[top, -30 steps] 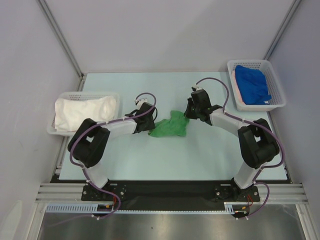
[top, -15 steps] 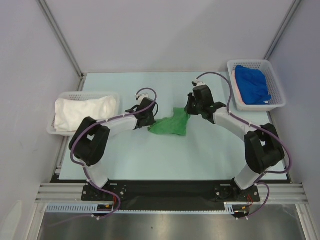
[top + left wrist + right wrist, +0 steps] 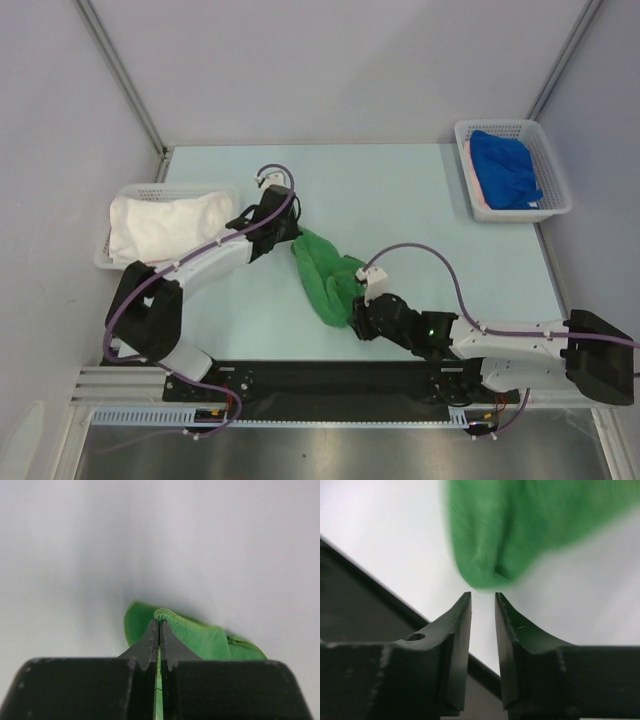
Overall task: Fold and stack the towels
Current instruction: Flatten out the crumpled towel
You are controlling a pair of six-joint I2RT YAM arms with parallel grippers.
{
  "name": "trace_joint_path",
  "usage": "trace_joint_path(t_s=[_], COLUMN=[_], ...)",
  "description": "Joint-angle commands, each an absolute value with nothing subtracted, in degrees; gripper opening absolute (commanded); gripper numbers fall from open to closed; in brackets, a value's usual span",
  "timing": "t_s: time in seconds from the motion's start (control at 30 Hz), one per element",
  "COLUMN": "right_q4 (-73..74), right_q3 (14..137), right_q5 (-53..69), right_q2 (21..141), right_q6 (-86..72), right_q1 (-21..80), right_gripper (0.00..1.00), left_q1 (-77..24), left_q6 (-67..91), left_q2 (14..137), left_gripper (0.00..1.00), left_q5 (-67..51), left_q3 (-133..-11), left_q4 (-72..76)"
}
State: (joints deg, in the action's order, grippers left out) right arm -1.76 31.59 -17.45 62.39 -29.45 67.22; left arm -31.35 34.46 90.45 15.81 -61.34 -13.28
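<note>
A green towel (image 3: 325, 275) lies drawn out in a long diagonal strip on the table. My left gripper (image 3: 290, 235) is at its far upper end, shut on a folded edge of the cloth; the left wrist view shows the green towel (image 3: 200, 637) pinched between the closed tips of the left gripper (image 3: 159, 622). My right gripper (image 3: 355, 322) is low at the strip's near end. In the right wrist view the right gripper (image 3: 483, 596) is open by a narrow gap with nothing in it, and the green towel (image 3: 520, 525) lies just past its tips.
A white towel (image 3: 165, 225) fills the left basket (image 3: 180, 189). A blue towel (image 3: 505, 168) lies over a salmon pink one (image 3: 478, 188) in the right basket (image 3: 553, 170). The table's dark front edge (image 3: 370, 580) runs close to the right gripper.
The right arm swung from the table's middle down to the near edge, pulling the green towel into a strip, then opened its jaws off it. The left gripper shut on the towel and rose.
</note>
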Motion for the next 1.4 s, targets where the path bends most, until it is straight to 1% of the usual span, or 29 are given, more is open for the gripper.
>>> trace_joint_path(t_s=[0.0, 0.13, 0.17, 0.2, 0.23, 0.27, 0.3, 0.33, 0.4, 0.43, 0.57, 0.7, 0.73, 0.77, 0.87, 0.93, 1.1, 1.13, 1.17, 1.23, 1.27, 1.37], right_q4=[-4.76, 2.09, 2.98, 5.42, 6.23, 6.33, 6.42, 6.59, 5.98, 5.54, 3.08, 3.34, 3.43, 2.91, 1.24, 0.88, 0.18, -1.39, -1.58, -0.88, -0.18, 3.41], right_q3=[26.37, 29.96, 31.88, 33.12, 34.18, 35.84, 37.08, 38.66, 42.95, 44.28, 49.74, 53.08, 53.0, 52.74, 50.11, 47.83, 41.67, 40.53, 39.73, 37.54, 36.66, 33.67], right_q5=[-29.34, -32.78, -32.78, -32.78, -30.61, -28.32, -25.26, -19.48, -16.36, -13.48, -6.97, -4.57, -4.22, -4.22, -4.13, -5.44, -6.86, -6.59, -6.77, -7.9, -9.74, -12.03], right_q2=[61.8, 57.67, 56.96, 56.34, 56.34, 56.51, 57.38, 60.18, 64.49, 69.04, 78.19, 84.72, 85.34, 85.78, 86.48, 86.75, 86.75, 86.49, 86.4, 85.09, 84.12, 79.55], right_q6=[-38.4, -36.13, -35.6, -35.25, -34.64, -33.85, -33.49, -32.62, -30.77, -28.76, -26.55, -25.93, -25.93, -25.84, -25.66, -26.28, -28.56, -29.52, -29.88, -30.85, -31.72, -32.87], right_q1=[69.17, 66.9, 64.01, 61.55, 58.91, 52.36, 48.64, 45.3, 38.79, 37.63, 35.86, 36.56, 37.17, 37.53, 39.46, 41.56, 43.86, 43.86, 43.86, 43.68, 43.51, 41.49], right_gripper=[0.32, 0.36, 0.39, 0.39, 0.39, 0.4, 0.43, 0.42, 0.41, 0.41, 0.4, 0.41, 0.42, 0.47, 0.55, 0.56, 0.46, 0.42, 0.3, 0.16, 0.01, 0.0], left_q1=[-31.2, -31.11, -31.11, -31.11, -31.11, -31.2, -31.38, -31.29, -31.99, -32.86, -33.75, -34.01, -34.01, -34.01, -34.01, -34.01, -34.01, -33.93, -33.93, -33.93, -33.93, -33.84], left_q6=[34.1, 34.54, 34.45, 34.45, 34.28, 34.36, 34.28, 34.28, 34.28, 33.93, 33.14, 32.61, 33.39, 33.92, 35.59, 36.73, 38.14, 38.23, 38.23, 38.93, 39.2, 40.43], left_q2=[86.23, 83.15, 82.71, 82.44, 81.92, 81.04, 80.69, 80.42, 78.76, 77.79, 70.41, 62.86, 60.14, 58.55, 52.92, 50.73, 50.1, 50.01, 49.84, 49.66, 49.66, 49.92], left_gripper=[0.0, 0.0, 0.0, 0.0, 0.0, 0.0, 0.01, 0.0, 0.0, 0.0, 0.0, 0.0, 0.0, 0.0, 0.0, 0.0, 0.0, 0.01, 0.0, 0.0, 0.0, 0.0], left_q5=[14.5, 12.84, 12.22, 12.04, 11.78, 11.26, 10.81, 10.46, 9.23, 8.97, 8.09, 8.96, 11.05, 11.94, 13.0, 13.53, 13.89, 13.89, 13.8, 13.89, 13.71, 13.89], left_q3=[-57.14, -51.34, -50.63, -49.49, -48.87, -48.26, -47.82, -47.12, -46.15, -44.32, -40.61, -38.15, -37.71, -37.1, -33.06, -31.03, -29.53, -29.36, -29.18, -28.74, -28.74, -28.83], left_q4=[-11.78, -9.41, -8.88, -8.62, -8.18, -7.04, -6.77, -6.51, -5.37, -3.27, -1.84, -5.18, -6.4, -8.77, -9.05, -9.93, -12.04, -12.3, -12.39, -13.09, -13.36, -15.11])
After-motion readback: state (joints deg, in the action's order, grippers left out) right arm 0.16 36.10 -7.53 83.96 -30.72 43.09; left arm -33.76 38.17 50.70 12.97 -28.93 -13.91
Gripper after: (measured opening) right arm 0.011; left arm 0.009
